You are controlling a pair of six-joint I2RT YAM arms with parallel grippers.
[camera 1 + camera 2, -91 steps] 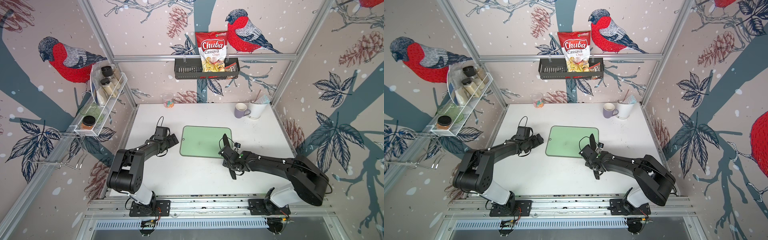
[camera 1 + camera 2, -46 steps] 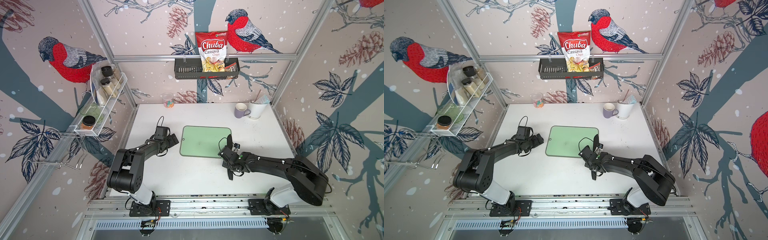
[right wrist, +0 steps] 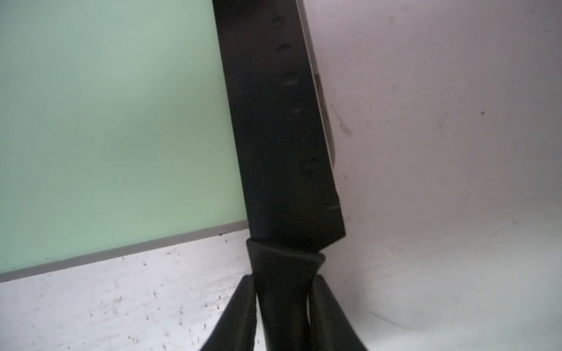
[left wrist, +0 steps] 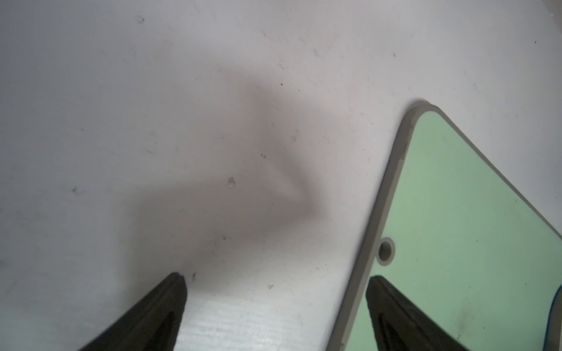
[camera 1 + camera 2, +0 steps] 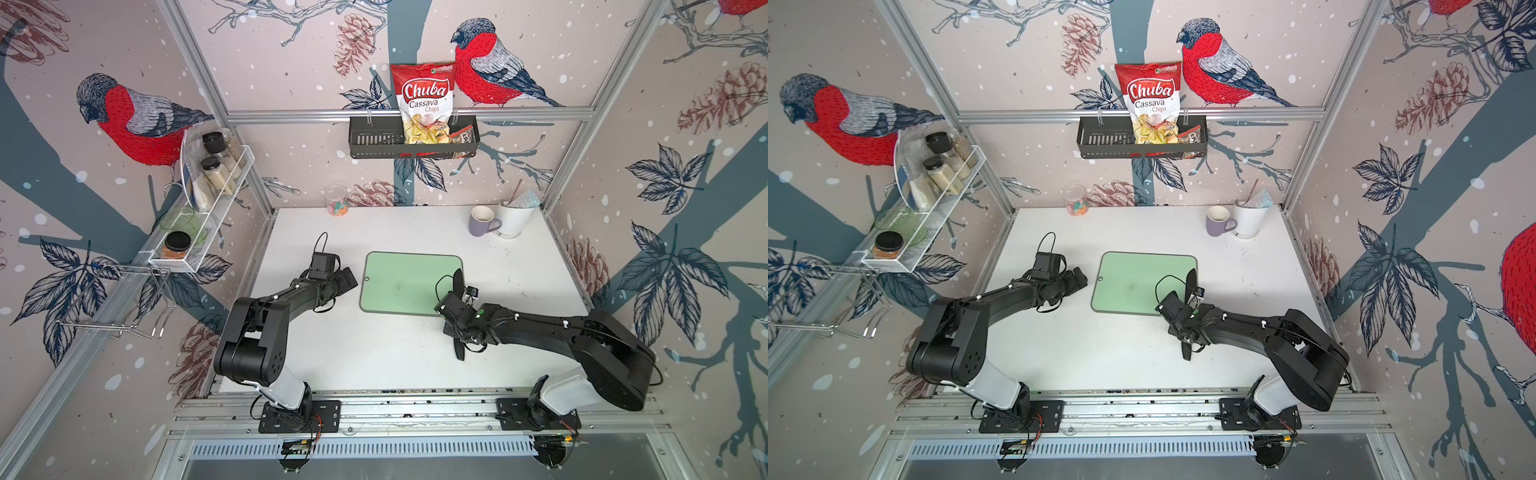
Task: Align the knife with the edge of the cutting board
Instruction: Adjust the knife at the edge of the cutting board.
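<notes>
You get both top views from high above the near edge, looking down; your wrist cameras sit close, each catching the cutting board (image 4: 456,212).

The cutting board (image 5: 407,282) was pale green with a dark grey rim; the knife (image 3: 282,136) was all black. The desk (image 5: 374,353) was white. The wallpaper (image 5: 291,75) showed red-breasted birds, pinecones and dark leaves. The mug (image 5: 481,222) was lilac.

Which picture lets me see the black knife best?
The right wrist view: the all-black kitchen knife fills it, handle pinched in the right hand, blade over the edge of the pale-green cutting board. Both top views show it small and far away. The left wrist view misses it.
</notes>
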